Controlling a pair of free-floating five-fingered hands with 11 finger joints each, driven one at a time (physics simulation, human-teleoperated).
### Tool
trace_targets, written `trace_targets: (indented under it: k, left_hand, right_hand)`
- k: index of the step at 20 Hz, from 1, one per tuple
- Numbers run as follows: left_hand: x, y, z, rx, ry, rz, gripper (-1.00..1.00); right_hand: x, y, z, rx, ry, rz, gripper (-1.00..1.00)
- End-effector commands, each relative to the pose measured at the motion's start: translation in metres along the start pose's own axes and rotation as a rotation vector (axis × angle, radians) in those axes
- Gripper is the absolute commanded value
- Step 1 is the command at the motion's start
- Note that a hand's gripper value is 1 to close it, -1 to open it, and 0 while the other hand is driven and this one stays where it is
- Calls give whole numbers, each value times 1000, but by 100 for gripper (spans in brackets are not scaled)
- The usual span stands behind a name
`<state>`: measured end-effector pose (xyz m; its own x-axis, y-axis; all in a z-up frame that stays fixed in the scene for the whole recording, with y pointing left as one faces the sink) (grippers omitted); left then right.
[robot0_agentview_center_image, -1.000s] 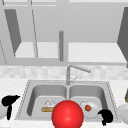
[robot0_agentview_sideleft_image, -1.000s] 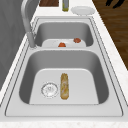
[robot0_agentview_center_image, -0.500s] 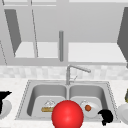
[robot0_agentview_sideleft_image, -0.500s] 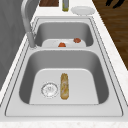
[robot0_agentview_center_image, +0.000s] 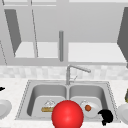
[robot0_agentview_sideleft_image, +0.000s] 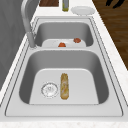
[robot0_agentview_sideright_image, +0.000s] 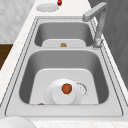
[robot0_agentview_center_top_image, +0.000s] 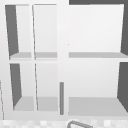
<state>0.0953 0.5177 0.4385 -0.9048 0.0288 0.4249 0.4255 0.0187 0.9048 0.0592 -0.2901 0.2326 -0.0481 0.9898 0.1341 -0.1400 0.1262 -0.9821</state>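
A large red ball (robot0_agentview_center_image: 67, 115) shows at the front edge of the double sink (robot0_agentview_center_image: 25, 100), before the divider. My right hand (robot0_agentview_center_image: 106, 116) hovers over the sink's front right corner, fingers relaxed and holding nothing; it also appears as the dark hand (robot0_agentview_sideleft_image: 113, 2) beyond the counter. It is nearest to a white plate (robot0_agentview_center_image: 93, 111) in the right basin, which carries a small orange-red fruit (robot0_agentview_center_image: 88, 108). A sliver of my left hand (robot0_agentview_center_image: 2, 88) sits at the far left over the counter. A bread roll (robot0_agentview_sideleft_image: 64, 85) lies in the left basin beside the drain (robot0_agentview_sideleft_image: 49, 89).
The faucet (robot0_agentview_center_image: 75, 68) rises behind the divider. White plates rest on the counter at left (robot0_agentview_center_image: 3, 107) and right (robot0_agentview_center_image: 123, 112). A bottle (robot0_agentview_sideleft_image: 65, 5) stands by the right plate, and a small red thing (robot0_agentview_sideright_image: 59, 2) by the left one. An open wall cabinet (robot0_agentview_center_top_image: 62, 95) hangs above.
My left hand has slid up and to the left, nearly out of the front view. The right hand, the ball and the sink's contents have not moved.
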Motion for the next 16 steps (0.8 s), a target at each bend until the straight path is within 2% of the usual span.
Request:
trace_targets:
  k: [1,9,13,16]
  left_hand:
    - [-18,7,27,0,-1,25,-100]
    - [-68,16,80,-1,-2,30,-100]
    - [-107,10,100,-10,-19,9,-100]
    - [-137,5,108,-18,-36,10,-100]
  right_hand:
    - [0,0,0,0,0,0,0]
    - [0,0,0,0,0,0,0]
    - [0,0,0,0,0,0,0]
    - [0,0,0,0,0,0,0]
